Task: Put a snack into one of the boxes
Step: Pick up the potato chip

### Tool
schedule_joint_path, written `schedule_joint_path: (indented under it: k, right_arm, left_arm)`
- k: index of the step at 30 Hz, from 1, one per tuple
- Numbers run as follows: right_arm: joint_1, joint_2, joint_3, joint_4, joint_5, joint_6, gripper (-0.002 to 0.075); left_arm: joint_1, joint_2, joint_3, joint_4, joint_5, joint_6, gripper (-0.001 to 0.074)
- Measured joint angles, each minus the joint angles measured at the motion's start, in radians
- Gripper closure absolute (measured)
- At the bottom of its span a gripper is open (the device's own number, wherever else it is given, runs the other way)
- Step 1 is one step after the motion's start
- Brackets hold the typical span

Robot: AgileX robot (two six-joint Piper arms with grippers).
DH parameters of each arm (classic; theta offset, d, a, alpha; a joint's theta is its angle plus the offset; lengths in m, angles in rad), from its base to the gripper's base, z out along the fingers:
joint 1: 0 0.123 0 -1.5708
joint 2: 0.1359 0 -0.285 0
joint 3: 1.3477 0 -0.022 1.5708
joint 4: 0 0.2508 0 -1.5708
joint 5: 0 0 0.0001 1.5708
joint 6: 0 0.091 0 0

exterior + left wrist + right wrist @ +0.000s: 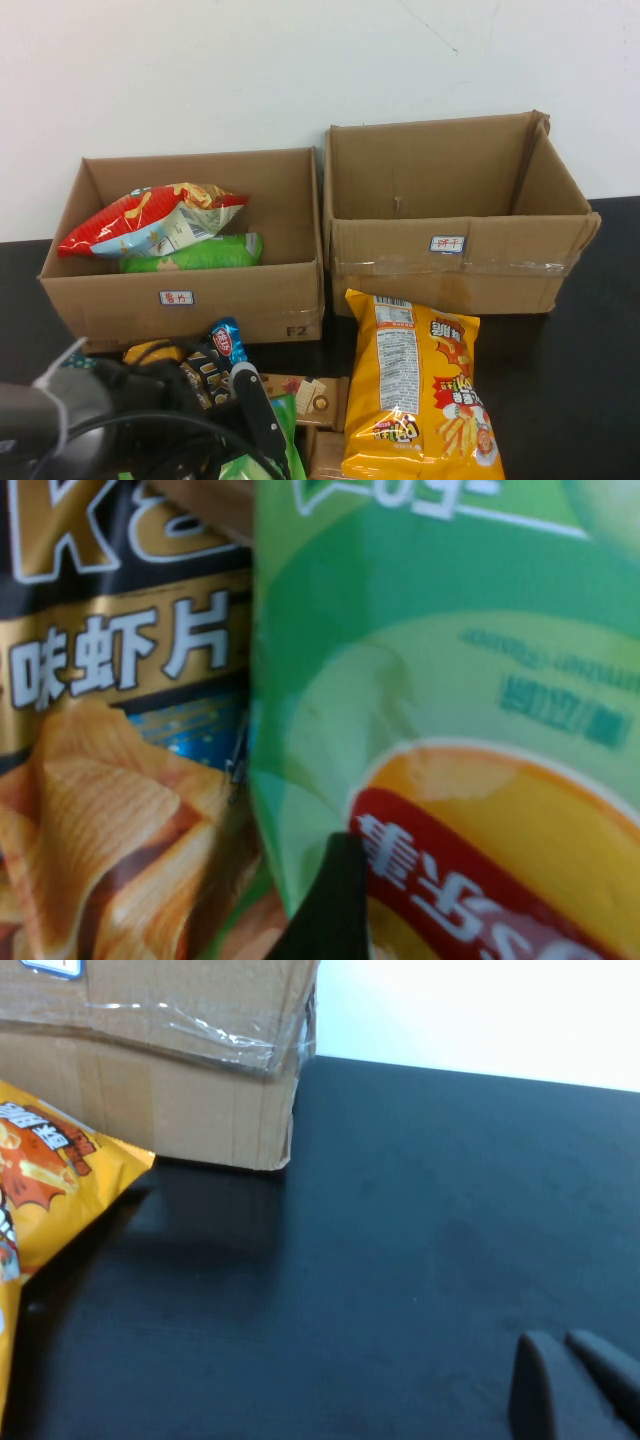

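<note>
- Green foil fills most of the left wrist view: the left gripper [330, 900] is pressed right up against a green snack bag [450, 680], with one dark fingertip [335, 905] lying on its printed face. How wide the claw stands, and whether it has hold of the bag, cannot be told.
- Seen from the high view, the left gripper [262, 415] sits low over the snack pile in front of the left cardboard box [180, 300], its arm reaching in from the near left edge.
- Beside the green bag lies a black-and-gold shrimp chip bag [110, 730], touching it along one edge.
- Inside the left cardboard box rest a red-and-blue chip bag [150, 220] and, under it, a green packet [195, 252].
- To the right of that box stands the right cardboard box [450, 255], just beside it.
- In front of the right box, a yellow chip bag [420, 385] lies flat on the black table [580, 380].
- Right of the yellow bag, the right gripper [575, 1385] hovers over bare table, its two fingers almost touching and holding nothing.
</note>
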Motion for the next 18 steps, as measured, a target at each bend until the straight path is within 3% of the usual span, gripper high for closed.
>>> schedule_joint_path:
  k: [2,4,8,9,14,18]
  right_arm:
    - [0.000,0.000,0.000,0.000,0.000,0.000,0.0727]
    - [0.000,0.000,0.000,0.000,0.000,0.000,0.0727]
    - [0.000,0.000,0.000,0.000,0.000,0.000,0.0727]
    - [0.000,0.000,0.000,0.000,0.000,0.000,0.0727]
    - [0.000,0.000,0.000,0.000,0.000,0.000,0.0727]
    - [0.000,0.000,0.000,0.000,0.000,0.000,0.0727]
  left_arm:
    - [0.000,0.026,0.000,0.046,-0.015,-0.073,0.0057]
    - [0.000,0.040,0.000,0.070,-0.021,-0.136,0.0135]
    - [0.000,0.040,-0.002,0.083,-0.024,-0.194,0.0472]
    - [0.000,0.033,-0.004,0.083,-0.019,-0.199,0.0498]
    - [0.000,-0.045,-0.006,0.051,0.020,-0.219,0.0483]
    - [0.000,-0.240,-0.022,0.032,0.076,-0.252,0.0483]
